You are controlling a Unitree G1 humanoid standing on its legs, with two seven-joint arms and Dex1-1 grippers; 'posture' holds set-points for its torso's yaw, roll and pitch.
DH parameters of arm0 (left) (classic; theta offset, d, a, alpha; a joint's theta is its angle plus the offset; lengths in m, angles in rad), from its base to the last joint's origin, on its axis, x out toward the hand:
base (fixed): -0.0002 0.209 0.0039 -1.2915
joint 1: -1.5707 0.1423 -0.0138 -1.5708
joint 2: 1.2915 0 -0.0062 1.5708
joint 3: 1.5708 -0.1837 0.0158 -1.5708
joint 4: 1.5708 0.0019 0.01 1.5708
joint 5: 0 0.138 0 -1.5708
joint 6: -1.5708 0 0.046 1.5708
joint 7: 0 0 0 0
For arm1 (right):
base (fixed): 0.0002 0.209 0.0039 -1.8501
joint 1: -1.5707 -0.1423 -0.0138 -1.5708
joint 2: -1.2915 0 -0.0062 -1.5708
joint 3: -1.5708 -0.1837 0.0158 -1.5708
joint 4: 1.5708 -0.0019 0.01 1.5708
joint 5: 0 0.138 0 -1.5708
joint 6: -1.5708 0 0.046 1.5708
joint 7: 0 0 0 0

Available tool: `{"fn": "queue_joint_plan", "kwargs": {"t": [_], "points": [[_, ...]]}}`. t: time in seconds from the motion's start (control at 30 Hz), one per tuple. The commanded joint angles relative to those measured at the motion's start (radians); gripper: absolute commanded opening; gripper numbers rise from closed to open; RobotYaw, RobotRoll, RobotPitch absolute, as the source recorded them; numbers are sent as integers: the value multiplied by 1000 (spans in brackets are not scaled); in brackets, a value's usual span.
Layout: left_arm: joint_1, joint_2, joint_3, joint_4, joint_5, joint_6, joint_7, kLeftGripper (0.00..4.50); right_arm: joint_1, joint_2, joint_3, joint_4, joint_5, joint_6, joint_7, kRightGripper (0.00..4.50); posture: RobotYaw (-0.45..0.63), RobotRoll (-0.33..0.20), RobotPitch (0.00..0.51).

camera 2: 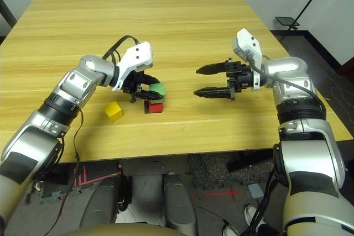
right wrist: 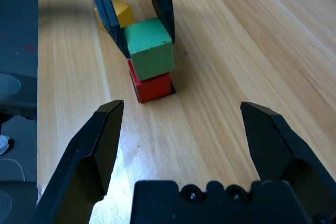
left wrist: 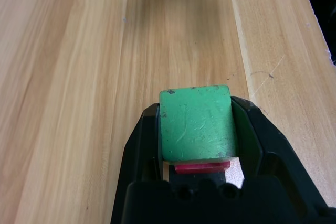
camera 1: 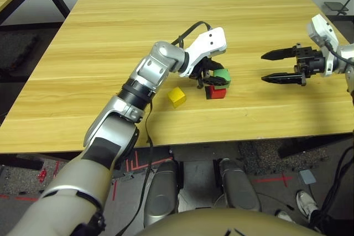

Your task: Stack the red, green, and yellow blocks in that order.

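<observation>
Pale wooden table fills my view, dark floor beyond. My left gripper pinches the green block atop the red block; my right wrist camera reveals the yellow block behind. My right gripper hangs spread, well apart.

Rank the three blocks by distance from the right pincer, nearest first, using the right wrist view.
From the right pincer:
1. Green block, on top of the red one, held by the left pincer.
2. Red block, on the table at the bottom of the stack; barely farther.
3. Yellow block, behind the stack on the table.
</observation>
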Motion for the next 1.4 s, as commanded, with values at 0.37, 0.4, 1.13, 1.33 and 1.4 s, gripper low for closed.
{"fn": "queue_joint_plan", "kwargs": {"t": [0.37,0.4,1.13,1.33,1.4], "points": [[15,0,9,-14,19,16,-17,2022,26,22,-48,-30,-27,23,-24,4500,164,-56,101],[16,-1,9,-15,19,16,-16,2022,24,24,-50,-28,-28,23,-26,4500,164,-56,101],[37,13,15,-56,41,29,-2,4446,21,41,-79,-20,-48,23,-50,4500,180,-65,92],[103,186,87,-403,12,259,28,4483,16,41,-77,-23,-49,26,-41,4500,212,-63,76],[168,260,111,-566,-13,401,44,4483,14,42,-75,-18,-51,22,-34,4500,225,-62,69]]}}
